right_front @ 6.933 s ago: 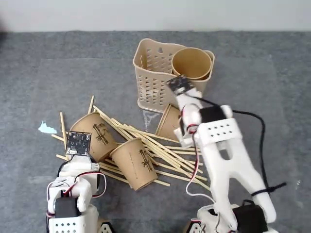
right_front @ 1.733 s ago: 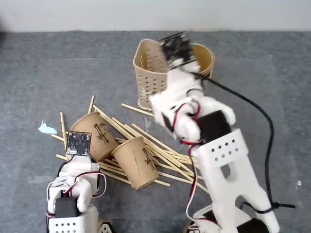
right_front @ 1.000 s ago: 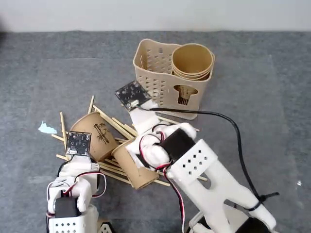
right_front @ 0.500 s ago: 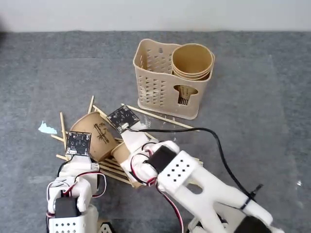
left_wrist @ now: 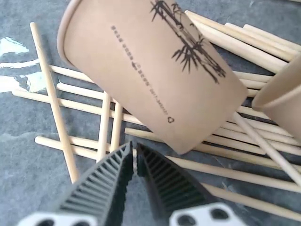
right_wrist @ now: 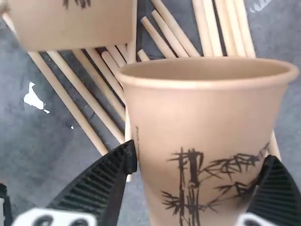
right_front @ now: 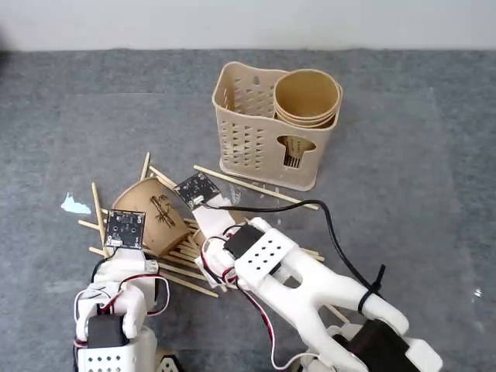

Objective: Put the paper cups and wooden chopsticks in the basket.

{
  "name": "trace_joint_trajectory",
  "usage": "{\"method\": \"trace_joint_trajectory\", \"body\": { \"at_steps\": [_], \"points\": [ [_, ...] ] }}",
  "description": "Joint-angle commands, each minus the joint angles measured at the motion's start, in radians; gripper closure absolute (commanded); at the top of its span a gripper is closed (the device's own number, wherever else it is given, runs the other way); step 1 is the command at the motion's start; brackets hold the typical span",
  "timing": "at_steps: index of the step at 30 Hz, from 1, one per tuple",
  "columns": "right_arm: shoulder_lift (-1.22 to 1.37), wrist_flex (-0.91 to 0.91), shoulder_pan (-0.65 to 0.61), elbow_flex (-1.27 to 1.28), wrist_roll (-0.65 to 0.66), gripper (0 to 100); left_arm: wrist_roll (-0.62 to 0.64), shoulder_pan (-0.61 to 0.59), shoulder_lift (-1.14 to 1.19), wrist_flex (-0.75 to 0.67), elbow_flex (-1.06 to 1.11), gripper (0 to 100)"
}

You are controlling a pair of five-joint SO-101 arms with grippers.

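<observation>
A beige slotted basket (right_front: 256, 128) stands at the back of the table with stacked paper cups (right_front: 307, 96) inside it. One bamboo-print paper cup (right_front: 151, 213) (left_wrist: 155, 70) lies on its side among wooden chopsticks (right_front: 182, 271) (left_wrist: 84, 106). My left gripper (left_wrist: 134, 155) is shut and empty, just short of that cup. A second paper cup (right_wrist: 202, 117) sits between the fingers (right_wrist: 110, 181) of my right gripper (right_wrist: 200, 157), which is open around it. In the high view the right arm (right_front: 256, 256) covers this cup.
A long chopstick (right_front: 256, 187) lies just in front of the basket. A pale scrap of tape (right_front: 75, 204) (left_wrist: 14, 47) is stuck to the grey mat at the left. Open mat stretches to the right of the basket and the right arm.
My right arm has swung from the basket down to the left, onto the cup in the chopstick pile, and its fingers now straddle that cup. The left arm has kept still.
</observation>
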Motion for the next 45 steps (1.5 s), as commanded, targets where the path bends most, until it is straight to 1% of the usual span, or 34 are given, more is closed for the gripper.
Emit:
{"method": "trace_joint_trajectory", "body": {
  "at_steps": [1, 4, 8, 13, 17, 20, 27, 37, 45],
  "points": [
    [-0.019, -0.007, 0.021, -0.029, 0.032, 61.2, -0.005, -0.003, 0.003, 0.002, -0.008, 99],
    [-0.042, 0.007, 0.021, -0.034, 0.032, 61.2, -0.005, -0.003, 0.003, 0.002, -0.008, 99],
    [-0.139, 0.038, 0.015, -0.034, 0.035, 61.2, -0.005, -0.003, 0.003, 0.002, -0.008, 99],
    [-0.283, 0.11, 0.021, -0.034, 0.095, 61.2, -0.005, -0.003, 0.003, 0.002, -0.008, 99],
    [-0.398, 0.145, 0.021, -0.034, 0.097, 61.2, -0.005, -0.003, 0.003, 0.002, -0.008, 99],
    [-0.429, 0.163, 0.021, -0.031, 0.095, 61.2, -0.005, -0.003, 0.003, 0.002, -0.008, 99],
    [-0.297, 0.162, 0.013, -0.034, 0.089, 60.9, -0.005, -0.003, 0.003, 0.002, -0.008, 99],
    [-0.039, 0.01, -0.007, -0.034, 0.087, 61.0, -0.005, -0.003, 0.003, 0.002, -0.008, 99],
    [0.045, -0.004, -0.002, -0.034, 0.087, 61.3, -0.005, -0.003, 0.003, 0.002, -0.008, 99]
  ]
}}
